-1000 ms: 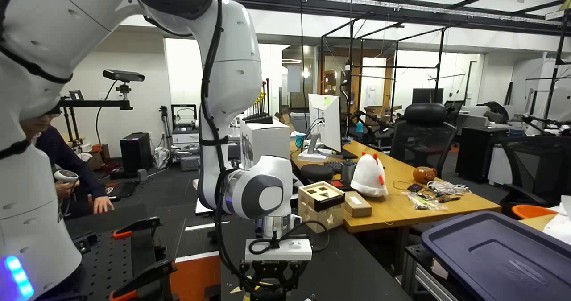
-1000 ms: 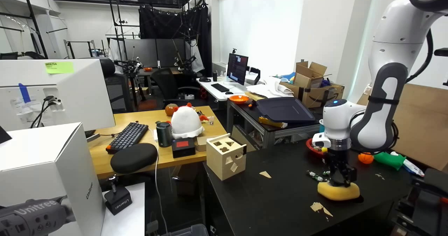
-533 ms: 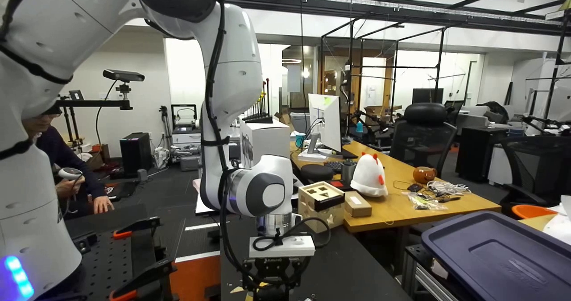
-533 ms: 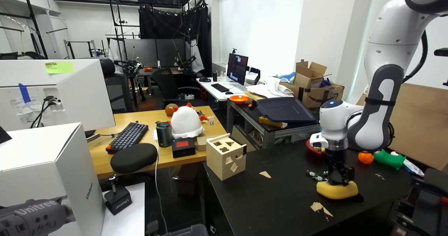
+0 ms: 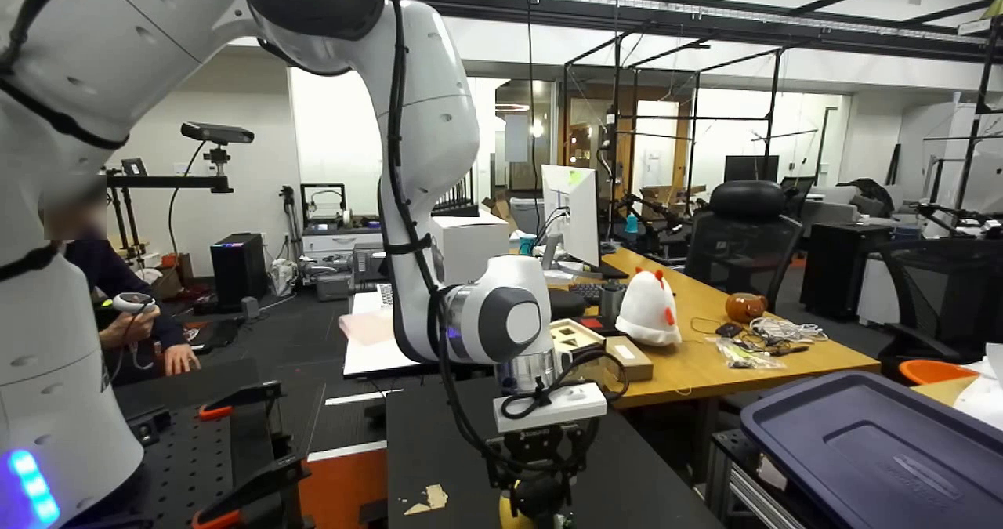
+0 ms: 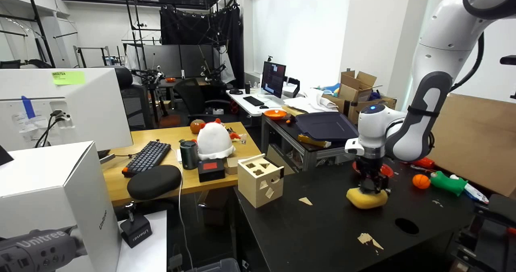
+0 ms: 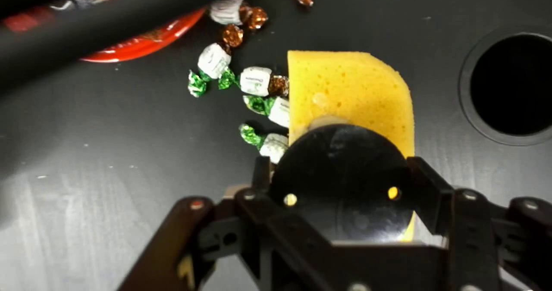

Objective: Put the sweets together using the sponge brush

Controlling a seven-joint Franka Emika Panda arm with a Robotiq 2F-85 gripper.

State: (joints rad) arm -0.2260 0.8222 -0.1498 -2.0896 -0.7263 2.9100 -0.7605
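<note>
Sweets lie beside the sponge brush, which the arm, bent downward, pinches in its end effector.

Black cable runs strapped along the white arm (its joint caps dark grey).

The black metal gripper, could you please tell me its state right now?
Black metal gripper: mostly open, holding the black-topped, block-shaped yellow sponge brush.

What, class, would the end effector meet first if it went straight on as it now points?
Probably the black table: the end effector points down, and the sponge brush it grips would press there first. Whether any gap lies between brush and table is unclear.
</note>
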